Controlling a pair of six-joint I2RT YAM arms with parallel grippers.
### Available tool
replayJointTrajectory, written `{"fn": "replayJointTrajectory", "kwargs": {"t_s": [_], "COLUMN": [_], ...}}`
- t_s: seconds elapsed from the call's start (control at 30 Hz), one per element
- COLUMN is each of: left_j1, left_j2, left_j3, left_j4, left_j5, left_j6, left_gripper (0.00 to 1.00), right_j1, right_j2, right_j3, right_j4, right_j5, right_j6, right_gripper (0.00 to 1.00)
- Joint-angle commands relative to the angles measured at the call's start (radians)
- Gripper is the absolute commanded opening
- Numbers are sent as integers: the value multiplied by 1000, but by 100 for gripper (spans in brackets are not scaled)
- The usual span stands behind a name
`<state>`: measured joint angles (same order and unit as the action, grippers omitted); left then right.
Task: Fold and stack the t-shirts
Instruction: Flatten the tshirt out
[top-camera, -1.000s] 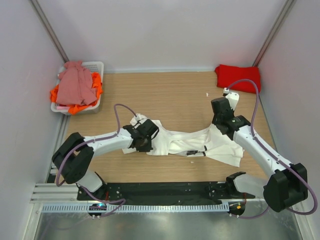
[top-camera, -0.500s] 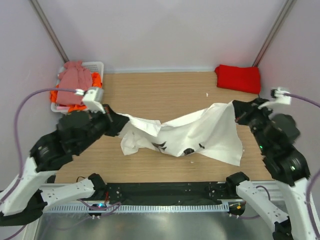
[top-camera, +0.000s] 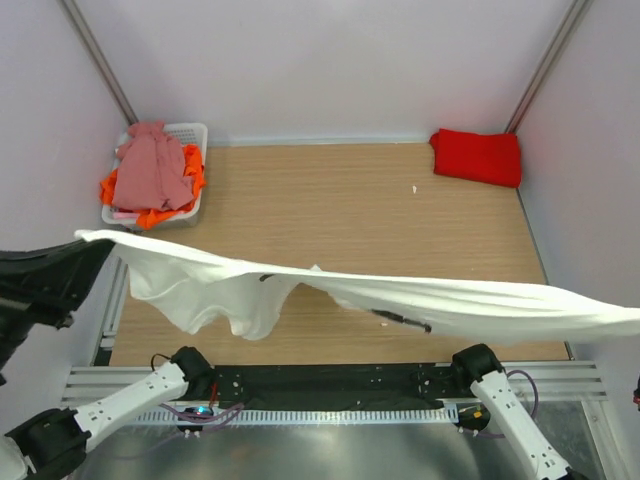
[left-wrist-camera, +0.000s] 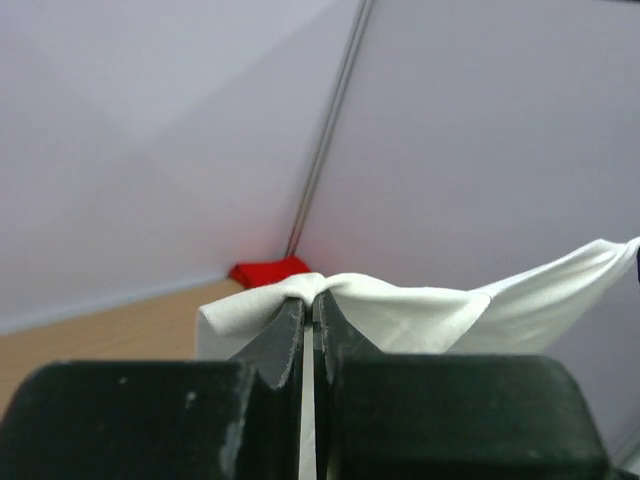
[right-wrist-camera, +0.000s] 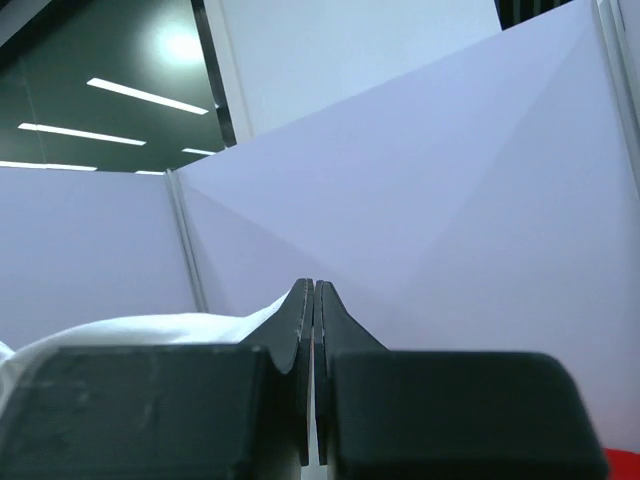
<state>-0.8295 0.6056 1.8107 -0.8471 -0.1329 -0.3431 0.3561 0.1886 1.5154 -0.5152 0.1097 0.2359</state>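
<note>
Nearest the bases, the left gripper (left-wrist-camera: 312, 300) is pinched tight on one end of the white t-shirt (top-camera: 440, 295) and the right gripper (right-wrist-camera: 313, 292) is clamped on the other, so the cloth hangs stretched in the air above the table's (top-camera: 350, 200) near side. Far left, a pink t-shirt (top-camera: 150, 170) lies over an orange t-shirt (top-camera: 152, 215) in the basket (top-camera: 192, 130). A folded red t-shirt (top-camera: 477, 157) lies far right.

Far-left corner of the table (top-camera: 330, 200): basket (top-camera: 192, 129) with t-shirts (top-camera: 150, 172) heaped in it. Far-right corner: folded t-shirt (top-camera: 477, 157). The large t-shirt (top-camera: 420, 297) spans left to right above the near edge.
</note>
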Motion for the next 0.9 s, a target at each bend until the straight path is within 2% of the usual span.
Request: {"fn": "replayJointTrajectory", "kwargs": {"t_s": [0.0,0.07,0.13,0.2,0.3,0.47,0.5,0.57,0.67,0.7,0.73,0.77,0.8,0.83,0.87], "left_j1": [110,174,185,185,185,202,231,364,504,547,565,582,598,609,607], "left_j2": [133,199,282,336,459,711,759,854,1110,1278,1392,1496,1596,1786,1838], "left_j3": [168,281,324,357,389,392,392,406,436,479,595,699,804,907,1052], "left_j4": [51,22,13,16,8,8,8,-15,-38,-61,-125,-173,-232,-294,-390], "left_j5": [182,217,196,141,40,-140,-113,-42,61,65,94,116,162,209,226], "left_j6": [98,101,110,127,142,199,188,126,70,61,55,21,10,6,4], "left_gripper": [0,0,0,0,0,0,0,0,0,0,3,17,29,43,64], "right_j1": [-3,-3,-3,-3,-3,-3,-3,-8,-58,-78,-100,-142,-158,-166,-166], "right_j2": [103,135,205,327,464,803,848,987,1188,1254,1317,1447,1500,1540,1567], "right_j3": [28,26,19,49,83,45,11,-24,-63,-60,-44,-20,46,67,68], "right_j4": [17,47,72,61,40,64,75,119,144,144,111,77,37,9,12], "right_j5": [54,97,220,368,476,668,691,766,797,786,768,707,687,674,671], "right_j6": [-59,-72,-89,-102,-129,-153,-153,-142,-100,-71,-51,-31,6,6,0], "right_gripper": [1,1,1,1,2,1,1,1,1,1,1,9,22,37,73]}}
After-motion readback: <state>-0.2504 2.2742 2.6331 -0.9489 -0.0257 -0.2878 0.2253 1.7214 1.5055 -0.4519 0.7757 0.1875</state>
